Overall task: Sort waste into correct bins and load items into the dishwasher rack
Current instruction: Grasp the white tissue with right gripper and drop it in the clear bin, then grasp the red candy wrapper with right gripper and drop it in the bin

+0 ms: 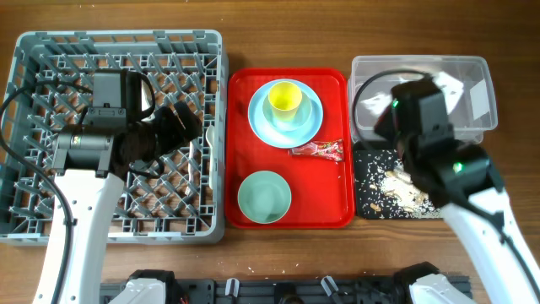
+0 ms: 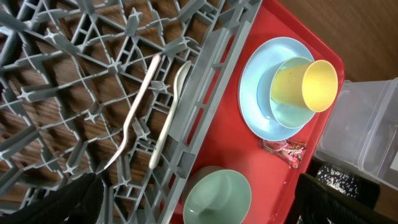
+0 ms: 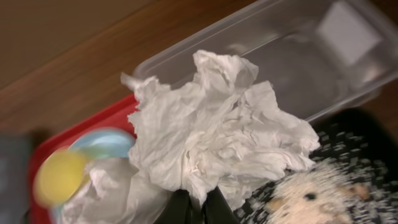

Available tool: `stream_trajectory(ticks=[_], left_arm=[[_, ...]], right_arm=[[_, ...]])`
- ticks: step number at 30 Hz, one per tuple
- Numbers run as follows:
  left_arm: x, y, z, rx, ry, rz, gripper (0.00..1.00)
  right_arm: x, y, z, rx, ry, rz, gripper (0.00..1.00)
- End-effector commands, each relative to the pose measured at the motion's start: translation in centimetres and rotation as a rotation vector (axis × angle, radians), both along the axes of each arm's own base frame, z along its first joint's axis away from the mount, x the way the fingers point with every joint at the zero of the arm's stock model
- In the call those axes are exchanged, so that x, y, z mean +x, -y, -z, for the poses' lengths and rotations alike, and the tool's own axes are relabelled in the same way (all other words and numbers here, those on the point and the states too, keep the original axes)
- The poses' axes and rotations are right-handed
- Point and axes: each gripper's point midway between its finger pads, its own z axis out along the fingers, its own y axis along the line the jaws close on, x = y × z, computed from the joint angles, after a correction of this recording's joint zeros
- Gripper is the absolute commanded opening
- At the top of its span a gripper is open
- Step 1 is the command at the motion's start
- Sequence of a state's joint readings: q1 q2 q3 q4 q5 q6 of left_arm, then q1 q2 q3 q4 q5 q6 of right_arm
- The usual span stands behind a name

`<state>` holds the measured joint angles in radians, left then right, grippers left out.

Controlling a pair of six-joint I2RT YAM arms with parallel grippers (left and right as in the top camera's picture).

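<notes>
Napkin [image 3: 217,137] is pinched in the right claw [image 3: 196,204]. Clear tub [image 3: 311,62] waits just beyond; dropping it there seems next.

The napkin [image 3: 217,137] hides the right claw's [image 3: 198,208] tips — yellow cup [image 3: 59,177] (far left) blurred.

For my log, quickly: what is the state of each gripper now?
Left gripper: open, holding nothing.
Right gripper: closed on a crumpled napkin.
</notes>
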<state>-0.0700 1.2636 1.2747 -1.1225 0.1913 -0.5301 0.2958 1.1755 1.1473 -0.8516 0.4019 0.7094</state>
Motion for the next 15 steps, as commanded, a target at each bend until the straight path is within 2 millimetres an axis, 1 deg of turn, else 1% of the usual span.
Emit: stream_trajectory(ticks=[1,3,4,5,6,8,9,11,12,13,14,15], left_arm=[[0.0,-0.2,-0.5,0.0,0.019,-0.014,1.0],[0.0,-0.2,-0.5,0.0,0.019,-0.014,1.0],[0.0,-0.2,-0.5,0.0,0.019,-0.014,1.0],[0.0,-0.2,-0.5,0.0,0.019,-0.013,1.0],[0.0,-0.2,-0.5,0.0,0.019,-0.013,1.0],[0.0,-0.2,-0.5,0.0,0.019,-0.014,1.0],[0.0,-0.2,-0.5,0.0,0.019,-0.014,1.0],[0.0,-0.2,-0.5,0.0,0.019,-0.013,1.0],[0.0,-0.2,-0.5,0.0,0.019,-0.014,1.0],[0.0,-0.2,-0.5,0.0,0.019,-0.014,1.0],[0.0,-0.2,-0.5,0.0,0.019,-0.013,1.0],[0.0,-0.2,-0.5,0.0,0.019,-0.013,1.0]], right_arm=[[1.1,4.3,5.1,-0.07,-0.154,0.14,0.07],[2.8,5.3,8.4,-0.077,-0.229,0.151,0.42],[3.4,5.3,9.5,-0.071,-0.253,0.126,0.51],[4.0,5.2,10.4,-0.048,-0.272,0.103,0.81],[4.5,5.0,10.7,-0.016,-0.272,0.071,0.95],[5.2,4.6,9.5,0.031,-0.238,0.028,0.99],[5.9,3.4,7.8,0.069,-0.203,-0.063,1.0],[5.9,0.2,4.6,0.157,-0.129,-0.25,1.0],[5.5,-1.2,3.2,0.213,-0.094,-0.31,0.99],[4.4,-3.3,1.6,0.282,-0.062,-0.419,0.99],[3.4,-5.4,0.3,0.313,-0.037,-0.558,0.87],[1.6,-7.8,-0.2,0.323,-0.043,-0.714,0.67]])
